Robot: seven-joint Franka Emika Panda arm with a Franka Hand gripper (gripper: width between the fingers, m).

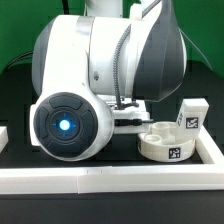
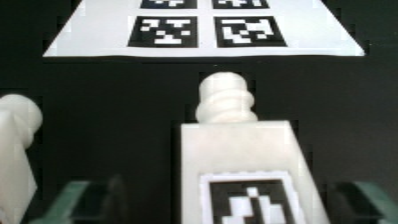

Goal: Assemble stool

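Black table (image 2: 107, 90) under a green backdrop. The Panda arm (image 1: 100, 70) fills the exterior view; the round seat (image 1: 165, 145) lies lower right, with a leg block (image 1: 190, 113) standing in it. The gripper (image 2: 222, 200) fingers (image 2: 80, 200) stand spread, straddling a pegged leg block (image 2: 249, 170) and clamping nothing.

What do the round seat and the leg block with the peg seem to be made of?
Round seat: probably white plastic, matte; even colour, no grain. Leg block: likely the same plastic, smooth; its ridged peg looks moulded with it.
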